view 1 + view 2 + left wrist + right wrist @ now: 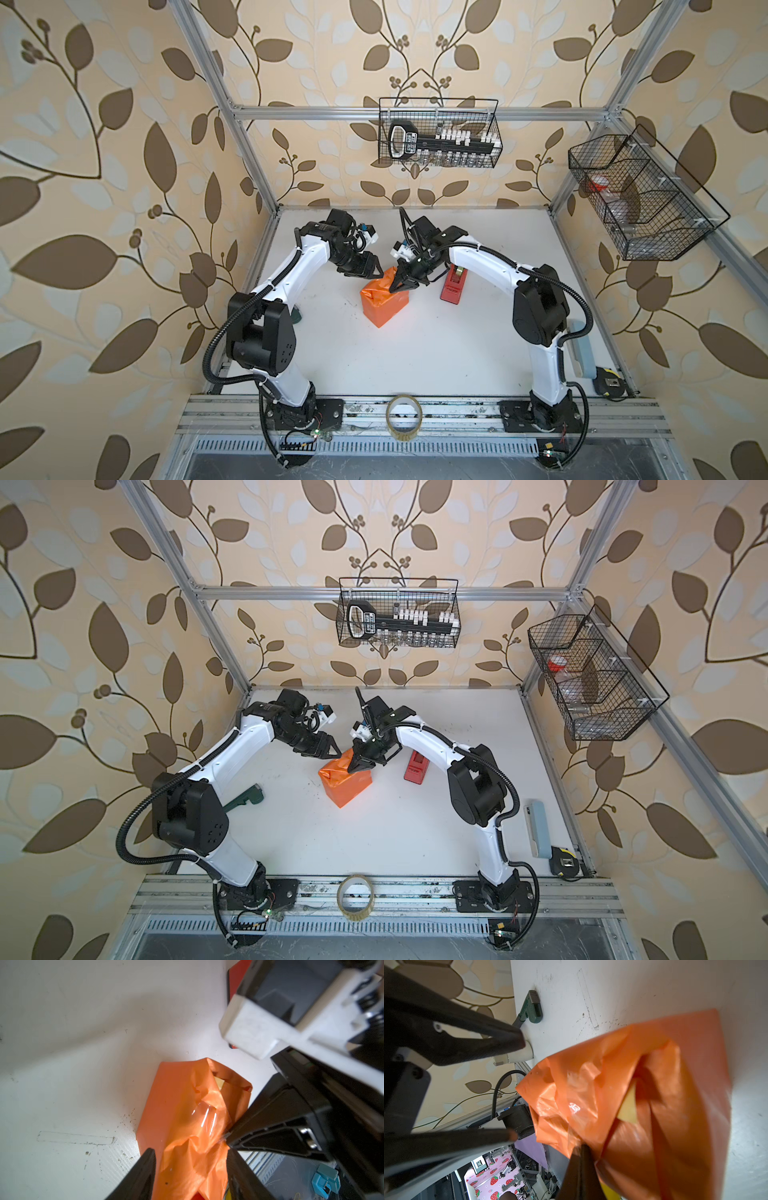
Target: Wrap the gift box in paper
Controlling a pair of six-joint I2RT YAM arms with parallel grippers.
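The paper (384, 303) (345, 785), bright orange, is folded up around a block that stands mid-table; the gift box itself is mostly hidden inside it. A yellow-tan patch of the box shows in a gap of the folds (220, 1083) (629, 1105). My right gripper (395, 286) (353, 769) (583, 1147) is shut, pinching crumpled paper at the top of the bundle. My left gripper (376, 269) (334, 751) (190, 1153) is open at the bundle's upper left, and its fingers straddle a bulge of paper without closing on it.
A red tape dispenser (453, 284) lies just right of the bundle. A clear tape roll (404, 415) sits on the front rail. A green tool (245, 798) lies at the left edge. A blue-grey case (538, 829) and a tape measure (609, 380) lie at right. Wire baskets (438, 133) hang behind.
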